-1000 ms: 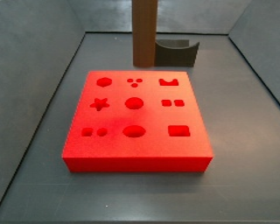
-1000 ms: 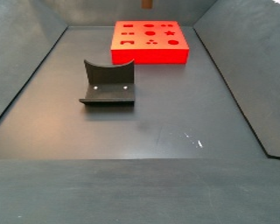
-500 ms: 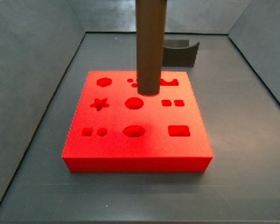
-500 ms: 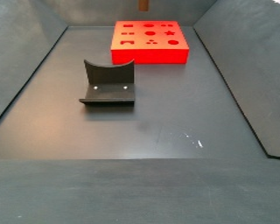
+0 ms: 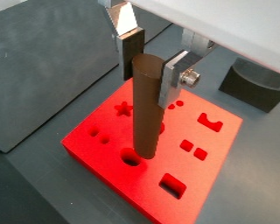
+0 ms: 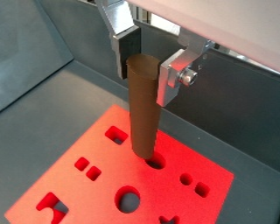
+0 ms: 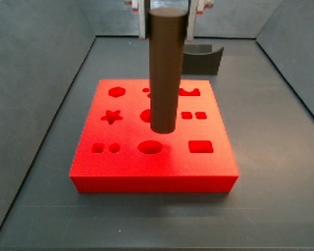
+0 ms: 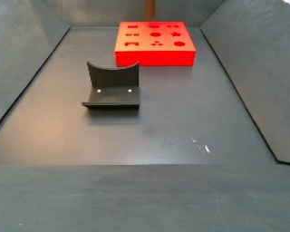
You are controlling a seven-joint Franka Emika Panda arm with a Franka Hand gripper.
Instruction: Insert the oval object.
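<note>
The gripper is clamped on the top of the oval object, which hangs upright below it over the red block, lower end right at a hole, with the fixture off behind.

One tool hangs over the counter, with two flat silver fingers. Between them sits one long, smooth, dark brown oval peg, held upright. Directly beneath the tool lies one flat red plastic block. In a side view the red block shows nine cut-out stations in three rows of three, some of them clusters of small holes. Beyond the tool stands one dark L-shaped fixture, seen alone in a side view.
</note>
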